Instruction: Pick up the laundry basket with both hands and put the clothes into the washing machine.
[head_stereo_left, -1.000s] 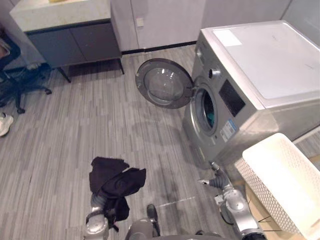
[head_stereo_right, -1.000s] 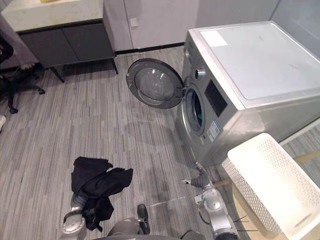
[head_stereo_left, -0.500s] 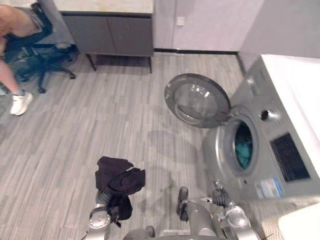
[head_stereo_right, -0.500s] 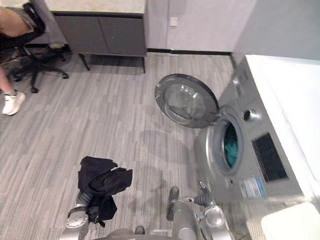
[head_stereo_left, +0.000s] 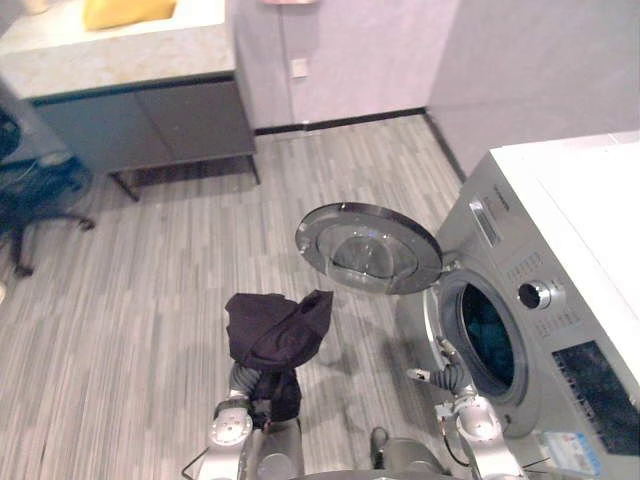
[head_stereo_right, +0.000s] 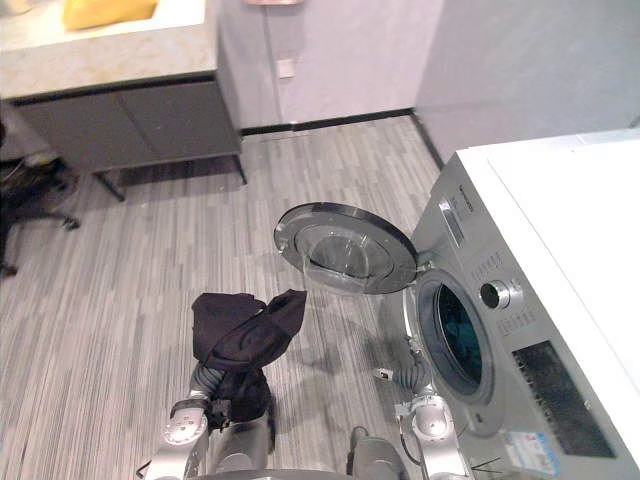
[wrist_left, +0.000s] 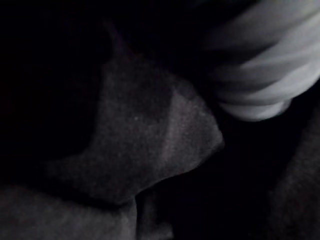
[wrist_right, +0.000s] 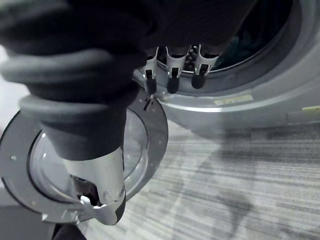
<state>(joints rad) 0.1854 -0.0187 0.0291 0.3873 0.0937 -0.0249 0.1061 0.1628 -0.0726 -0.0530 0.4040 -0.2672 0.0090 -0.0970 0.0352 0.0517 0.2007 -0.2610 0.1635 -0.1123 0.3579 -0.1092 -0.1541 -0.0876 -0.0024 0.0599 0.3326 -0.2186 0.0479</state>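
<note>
A black garment (head_stereo_left: 273, 335) is draped over the end of my raised left arm, whose ribbed wrist cover (head_stereo_left: 243, 380) shows just below it; the fingers are hidden under the cloth (wrist_left: 150, 145). The bundle hangs in front of the silver washing machine (head_stereo_left: 560, 330), left of its open round door (head_stereo_left: 368, 248). Something teal lies inside the drum (head_stereo_left: 487, 335). My right hand (head_stereo_left: 441, 356) is low by the drum opening (wrist_right: 260, 30), open, with straight fingers (wrist_right: 172, 70) pointing at the rim and nothing in it.
A dark cabinet with a pale stone top (head_stereo_left: 140, 110) stands against the far wall, with something yellow (head_stereo_left: 125, 10) on it. An office chair (head_stereo_left: 30, 195) is at the far left. Striped grey floor (head_stereo_left: 150, 290) lies between the cabinet and the washer.
The camera has swung, so the white basket and the person are out of the picture. My left arm has lifted the black garment higher and nearer the washer door.
</note>
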